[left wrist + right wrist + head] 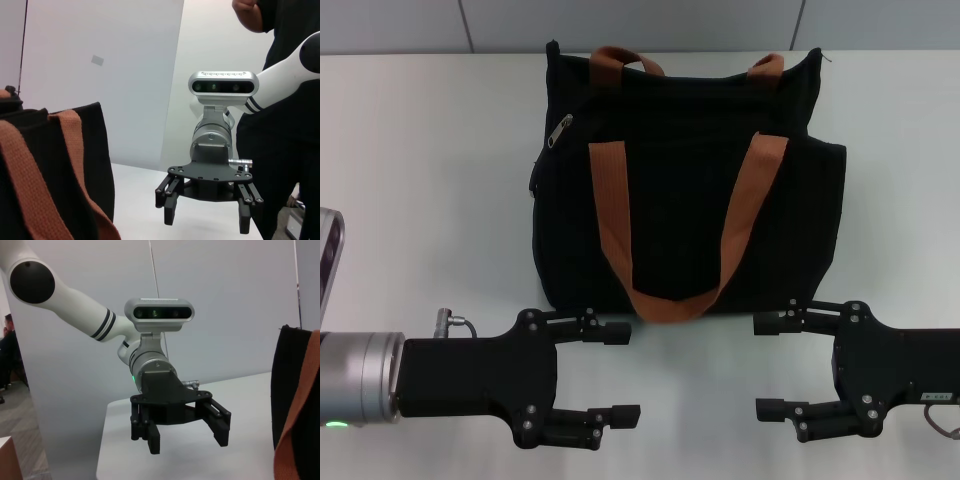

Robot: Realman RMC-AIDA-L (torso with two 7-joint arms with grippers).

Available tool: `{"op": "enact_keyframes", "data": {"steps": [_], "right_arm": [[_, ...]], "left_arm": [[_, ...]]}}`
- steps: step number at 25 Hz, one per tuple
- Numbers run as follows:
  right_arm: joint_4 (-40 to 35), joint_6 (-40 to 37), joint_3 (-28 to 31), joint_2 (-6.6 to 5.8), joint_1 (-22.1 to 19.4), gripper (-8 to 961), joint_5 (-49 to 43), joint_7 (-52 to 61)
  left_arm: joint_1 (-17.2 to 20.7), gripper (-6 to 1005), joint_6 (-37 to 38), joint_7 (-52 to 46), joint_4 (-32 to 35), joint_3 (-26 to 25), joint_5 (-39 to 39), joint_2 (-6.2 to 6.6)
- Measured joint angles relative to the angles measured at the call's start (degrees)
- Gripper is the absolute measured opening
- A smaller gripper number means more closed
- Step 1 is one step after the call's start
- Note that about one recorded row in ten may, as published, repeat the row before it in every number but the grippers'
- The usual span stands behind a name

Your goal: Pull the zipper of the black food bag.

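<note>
We are holding both arms low, on the near side of the black food bag [685,180], which is sitting upright on the white table [420,150] with its broad face toward us. We are using the bag as our landmark. The left gripper [620,372] is hovering just in front of the bag's near bottom corner on our left, apart from the fabric, its jaws spread wide and holding nothing. The right gripper [768,367] is mirroring it in front of the opposite bottom corner, jaws equally wide and empty. They are facing each other across the gap, and each wrist view is showing the other arm's gripper: the right one [206,217] in the left wrist picture, the left one [186,436] in the right.

The zipper [560,130] is lying high on the bag's left shoulder, its silver pull tab hanging slanted along the black track, well away from both grippers. The rust-orange strap handles [675,290] are drooping down the front face, clear of the tab.

We judge this as a ready stance: open jaws suit one hand steadying the bag while the other reaches for the small tab. No grasp is made yet.
</note>
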Motion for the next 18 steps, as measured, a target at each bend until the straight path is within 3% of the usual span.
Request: {"op": "enact_keyframes", "data": {"steps": [18], "right_arm": [[0.00,0.00,-0.28,0.02,0.00,820,-0.06,-0.05]], "left_arm": [[0.20,784,0.21,-0.02,0.01,0.02,0.02,-0.10]]}}
